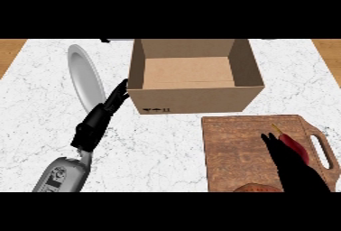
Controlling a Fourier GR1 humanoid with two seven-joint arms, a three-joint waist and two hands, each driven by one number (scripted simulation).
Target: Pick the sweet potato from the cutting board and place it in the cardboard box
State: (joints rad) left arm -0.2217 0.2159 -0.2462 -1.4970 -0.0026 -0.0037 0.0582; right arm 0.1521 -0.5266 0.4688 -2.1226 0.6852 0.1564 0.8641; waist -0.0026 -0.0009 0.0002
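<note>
Sweet potato point(256, 187) on cutting board's point(236, 149) near edge, just beside right robot hand point(293, 164), fingers straight. Left robot hand point(100, 118) holding plate beside cardboard box point(193, 101).

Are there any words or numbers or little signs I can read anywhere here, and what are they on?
No words or numbers can be read here.
cardboard box: small black marks printed low on its front wall, like little handling signs, too small to read.
left hand: its grey forearm has a dark round mark near the bottom of the view, too blurred to read.
cutting board, plate: no writing shows.
</note>
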